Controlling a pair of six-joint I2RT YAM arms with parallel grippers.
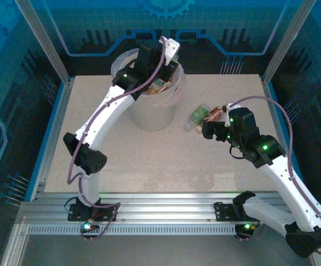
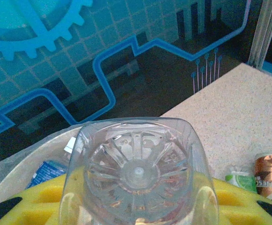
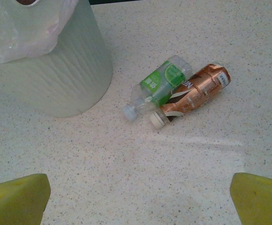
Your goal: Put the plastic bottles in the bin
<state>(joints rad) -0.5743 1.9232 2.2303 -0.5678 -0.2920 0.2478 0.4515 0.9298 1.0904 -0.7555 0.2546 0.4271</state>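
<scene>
- Standing at the far middle of the table, the bin has its lined mouth right under the left gripper. A blue-labelled bottle lies inside it.
- The left gripper's jaws are closed on a clear bottle, whose ribbed base faces the wrist camera, with yellow pads on either side. It hangs over the bin's opening, so I judge that this one needs only a release.
- The right gripper hovers over bare table with its jaws spread wide and nothing between them.
- Two bottles are left on the table, just right of the bin and ahead of the right gripper: a green-labelled bottle and a copper-labelled bottle. They lie on their sides, touching along their length.
- The right arm is plainly the nearer one. The left is busy at the bin.
- The next pick turns on their long axes. In the right wrist view both run diagonally, from low left to high right, while the fingers open straight across. The wrist likely has to turn until the jaws close across one body and not along it.
- The green-labelled bottle lies nearer the bin, the copper-labelled one on the outer side. Because they touch, a finger may nudge the neighbour.
- Their caps point back toward the gripper.
</scene>
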